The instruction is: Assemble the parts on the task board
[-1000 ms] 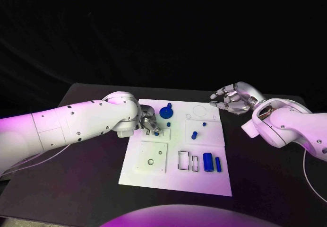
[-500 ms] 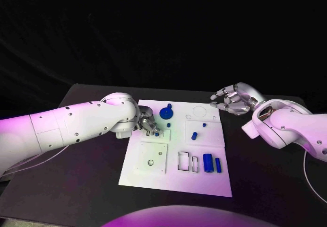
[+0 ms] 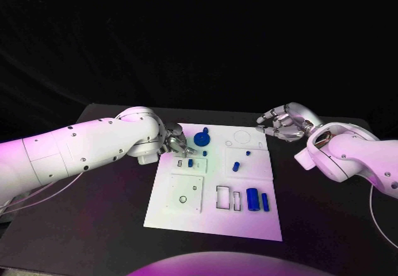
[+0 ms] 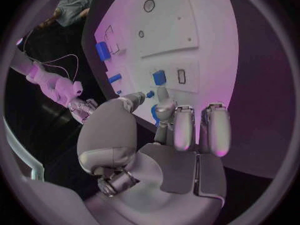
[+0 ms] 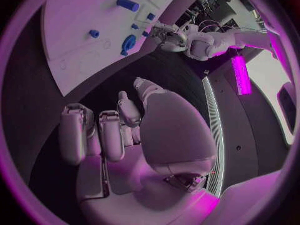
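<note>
the black desk (image 3: 99, 230) carries the white task board (image 3: 214, 190) at its centre, a stiff flat plate that looks unlikely to flex. the left hand (image 3: 176, 144) hovers over the board's ten o'clock corner, fingers nearly closed and holding nothing; the right hand (image 3: 283, 122) hangs off the board's one o'clock corner, fingers loosely curled around nothing. the blue disc (image 3: 202, 138) stands near twelve o'clock on the board, the blue cylinder (image 3: 252, 197) and slimmer blue bar (image 3: 266, 200) lie toward four o'clock beside an empty rectangular recess (image 3: 224, 195), and a small blue block (image 3: 190, 163) sits in its slot near ten o'clock. these parts look light, rigid, smooth and likely slippery; pinching each across its sides seems safest.
</note>
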Available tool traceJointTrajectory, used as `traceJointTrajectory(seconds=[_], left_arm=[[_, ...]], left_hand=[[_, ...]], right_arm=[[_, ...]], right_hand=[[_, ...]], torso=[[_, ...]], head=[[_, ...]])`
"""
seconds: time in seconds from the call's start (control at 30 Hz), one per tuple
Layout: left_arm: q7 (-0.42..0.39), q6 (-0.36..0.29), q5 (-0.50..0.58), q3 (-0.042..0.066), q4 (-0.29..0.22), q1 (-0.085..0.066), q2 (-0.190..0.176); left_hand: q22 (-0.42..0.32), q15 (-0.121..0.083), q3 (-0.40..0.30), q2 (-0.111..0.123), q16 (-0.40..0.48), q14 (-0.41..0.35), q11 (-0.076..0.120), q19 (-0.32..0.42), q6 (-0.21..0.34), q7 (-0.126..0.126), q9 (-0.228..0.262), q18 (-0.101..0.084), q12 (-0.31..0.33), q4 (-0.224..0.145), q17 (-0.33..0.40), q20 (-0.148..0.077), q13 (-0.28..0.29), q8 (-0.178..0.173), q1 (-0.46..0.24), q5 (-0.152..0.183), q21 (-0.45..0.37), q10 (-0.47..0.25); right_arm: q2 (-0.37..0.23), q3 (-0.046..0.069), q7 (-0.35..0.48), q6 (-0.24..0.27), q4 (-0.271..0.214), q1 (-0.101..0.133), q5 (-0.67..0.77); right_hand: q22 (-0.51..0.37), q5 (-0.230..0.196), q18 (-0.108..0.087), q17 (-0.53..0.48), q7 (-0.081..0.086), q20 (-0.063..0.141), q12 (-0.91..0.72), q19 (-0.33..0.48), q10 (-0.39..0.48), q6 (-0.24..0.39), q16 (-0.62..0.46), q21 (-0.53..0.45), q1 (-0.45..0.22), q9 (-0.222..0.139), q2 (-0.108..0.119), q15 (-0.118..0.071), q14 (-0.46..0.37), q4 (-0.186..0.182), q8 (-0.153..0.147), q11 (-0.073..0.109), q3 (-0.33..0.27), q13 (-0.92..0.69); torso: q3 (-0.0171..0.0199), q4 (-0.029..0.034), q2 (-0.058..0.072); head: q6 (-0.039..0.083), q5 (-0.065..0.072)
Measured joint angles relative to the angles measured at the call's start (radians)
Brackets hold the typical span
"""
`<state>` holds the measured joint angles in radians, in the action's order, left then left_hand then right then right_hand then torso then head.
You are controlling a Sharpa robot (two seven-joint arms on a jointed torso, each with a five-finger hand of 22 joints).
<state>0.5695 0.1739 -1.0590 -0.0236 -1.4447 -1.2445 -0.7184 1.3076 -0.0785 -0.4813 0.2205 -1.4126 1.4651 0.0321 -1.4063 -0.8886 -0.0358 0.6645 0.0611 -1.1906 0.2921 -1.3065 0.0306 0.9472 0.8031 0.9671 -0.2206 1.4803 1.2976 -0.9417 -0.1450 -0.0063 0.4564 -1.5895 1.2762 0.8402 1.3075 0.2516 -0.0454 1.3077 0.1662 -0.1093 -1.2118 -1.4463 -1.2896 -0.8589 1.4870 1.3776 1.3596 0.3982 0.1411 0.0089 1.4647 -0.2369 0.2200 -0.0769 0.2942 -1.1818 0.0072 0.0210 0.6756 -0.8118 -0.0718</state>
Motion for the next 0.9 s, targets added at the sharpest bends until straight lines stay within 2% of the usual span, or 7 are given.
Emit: traceJointTrajectory(seconds=[0.13, 0.3, 0.37, 0.4, 0.6, 0.9], left_arm=[[0.004, -0.006, 0.012, 0.013, 0.011, -0.01, -0.011], [0.007, -0.007, 0.016, 0.02, 0.052, -0.025, -0.014], [0.007, -0.007, 0.016, 0.021, 0.077, -0.029, -0.01], [0.007, -0.007, 0.016, 0.022, 0.092, -0.032, -0.006], [0.006, -0.004, 0.013, 0.023, 0.15, -0.038, 0.02], [0.003, 0.007, -0.001, 0.02, 0.207, -0.04, 0.068]], left_hand=[[0.0, 0.0, 0.017, -0.004, 0.0, 0.0, -0.004, 0.0, 0.001, -0.001, -0.002, 0.0, 0.009, -0.001, 0.0, 0.0, -0.018, -0.005, -0.004, 0.0, 0.0, -0.005], [-0.009, 0.0, 0.026, -0.023, 0.0, 0.0, -0.016, 0.027, 0.034, -0.023, -0.021, 0.0, 0.065, -0.001, 0.0, 0.009, -0.096, -0.044, 0.043, -0.006, -0.015, -0.061], [-0.017, 0.01, 0.032, -0.025, 0.0, 0.002, -0.028, 0.032, 0.063, -0.036, -0.043, 0.0, 0.08, -0.001, 0.001, 0.013, -0.118, -0.078, 0.06, -0.006, -0.017, -0.075], [-0.019, 0.013, 0.032, -0.025, 0.0, 0.002, -0.03, 0.033, 0.067, -0.038, -0.047, 0.0, 0.081, -0.001, 0.001, 0.014, -0.122, -0.084, 0.06, -0.006, -0.02, -0.077], [-0.021, 0.013, 0.035, -0.024, 0.0, 0.002, -0.034, 0.033, 0.072, -0.043, -0.06, 0.0, 0.085, 0.002, 0.001, 0.014, -0.131, -0.097, 0.069, -0.006, -0.02, -0.081], [-0.03, 0.019, 0.037, -0.03, 0.0, 0.0, -0.037, 0.04, 0.072, -0.043, -0.067, 0.0, 0.09, -0.001, 0.001, 0.021, -0.14, -0.106, 0.074, -0.006, -0.023, -0.084]], right_arm=[[0.0, 0.0, -0.001, 0.0, 0.001, 0.0, 0.0], [-0.001, 0.0, -0.001, 0.0, 0.001, 0.0, 0.0], [-0.001, 0.0, -0.002, 0.0, 0.001, 0.0, 0.0], [-0.001, 0.0, -0.002, 0.0, 0.001, 0.0, 0.0], [0.001, 0.0, -0.002, 0.0, 0.003, 0.0, 0.0], [0.002, 0.0, -0.003, -0.001, 0.004, -0.001, 0.0]], right_hand=[[0.001, 0.0, 0.0, 0.0, 0.0, 0.0, 0.0, 0.0, 0.0, 0.0, 0.0, 0.0, 0.0, 0.0, 0.0, 0.0, 0.0, 0.0, 0.0, 0.0, 0.0, 0.0], [0.001, 0.0, 0.0, 0.0, 0.0, 0.0, 0.0, 0.0, 0.0, 0.0, 0.0, 0.0, 0.0, 0.0, 0.0, 0.0, 0.0, 0.0, 0.0, 0.0, 0.0, 0.0], [0.001, 0.0, 0.0, 0.0, 0.0, 0.0, 0.0, 0.0, 0.0, 0.0, 0.0, 0.0, 0.0, 0.0, 0.0, 0.0, 0.0, 0.0, 0.0, 0.0, 0.0, 0.0], [0.001, 0.0, 0.0, 0.0, 0.0, 0.0, 0.0, 0.0, 0.0, 0.0, 0.0, 0.0, 0.0, 0.0, 0.0, 0.0, 0.0, 0.0, 0.0, 0.0, 0.0, 0.0], [0.0, 0.0, 0.0, 0.0, 0.0, 0.0, 0.0, 0.0, 0.0, 0.0, 0.0, 0.0, 0.0, 0.0, 0.0, 0.0, 0.0, 0.0, 0.0, 0.0, 0.0, 0.0], [0.0, 0.0, 0.0, 0.0, 0.0, 0.0, 0.0, 0.0, 0.0, 0.0, 0.0, 0.0, 0.0, 0.0, 0.0, 0.0, 0.0, 0.0, 0.0, 0.0, 0.0, 0.0]], torso=[[0.0008, 0.0006, 0.0], [0.0012, 0.0012, 0.0], [0.0012, 0.0016, 0.0], [0.0012, 0.0016, 0.0], [0.0012, 0.0012, 0.001], [0.0007, -0.0001, 0.002]], head=[[0.001, 0.0], [0.004, -0.001], [0.004, -0.001], [0.005, -0.002], [0.006, -0.005], [0.006, -0.007]])
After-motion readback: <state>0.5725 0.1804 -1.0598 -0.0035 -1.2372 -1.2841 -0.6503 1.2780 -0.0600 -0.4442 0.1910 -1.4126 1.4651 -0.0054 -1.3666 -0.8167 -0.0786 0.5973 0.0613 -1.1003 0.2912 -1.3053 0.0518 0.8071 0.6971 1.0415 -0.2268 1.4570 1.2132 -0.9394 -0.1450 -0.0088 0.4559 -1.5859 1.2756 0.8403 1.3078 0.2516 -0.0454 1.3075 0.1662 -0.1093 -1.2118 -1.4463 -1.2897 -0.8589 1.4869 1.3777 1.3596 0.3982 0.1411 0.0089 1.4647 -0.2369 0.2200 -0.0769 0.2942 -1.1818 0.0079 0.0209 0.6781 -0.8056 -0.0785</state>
